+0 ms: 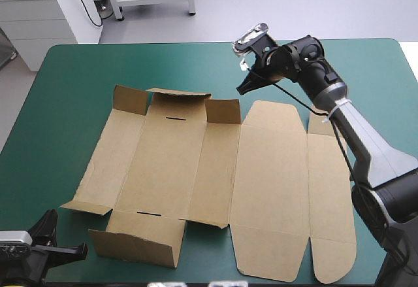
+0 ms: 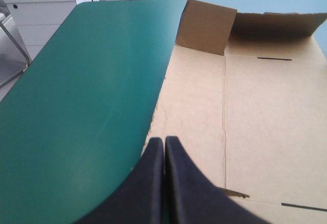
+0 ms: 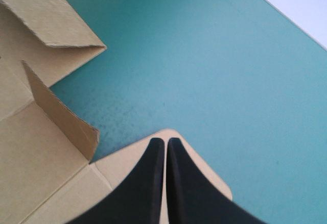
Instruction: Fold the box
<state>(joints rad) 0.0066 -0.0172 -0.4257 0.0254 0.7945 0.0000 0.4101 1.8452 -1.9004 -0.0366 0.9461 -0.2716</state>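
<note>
At the near left corner of the table [image 1: 65, 71], hard to make out from above: the left gripper [image 2: 164, 141], cut off by the high view's bottom edge and reduced there to a few black shapes. Reads clearly only from its own wrist view: black fingers pressed together into one pointed arch, clamped on nothing. Masks with those fingers a wedge of the box [image 1: 215, 176] and of the teal-green cover [image 2: 76, 106]; no contact between tips and board. Stands, by the high view, off the box's near left corner, with the brown sheet stretching ahead of the tips toward a raised far flap [image 2: 204, 27] and the raised far wall [image 2: 278, 25].

Then the right arm [image 1: 369, 143]: crosses and hides part of the narrow strip [image 1: 330, 195] along the box's right edge. Beyond it, the right gripper [image 1: 242, 88]: hangs at the box's far edge, likewise closed to a point and empty. Sits just beside a raised corner flap [image 3: 59, 114], tips over the rounded far end of the flat lid panel [image 3: 120, 163]; not touching it.

Across the middle of the cover, lies mostly flat: base panel [image 1: 163, 163] with walls and small flaps partly lifted at far and near ends, lid panel flat to its right, near flaps close to the table's near edge.
</note>
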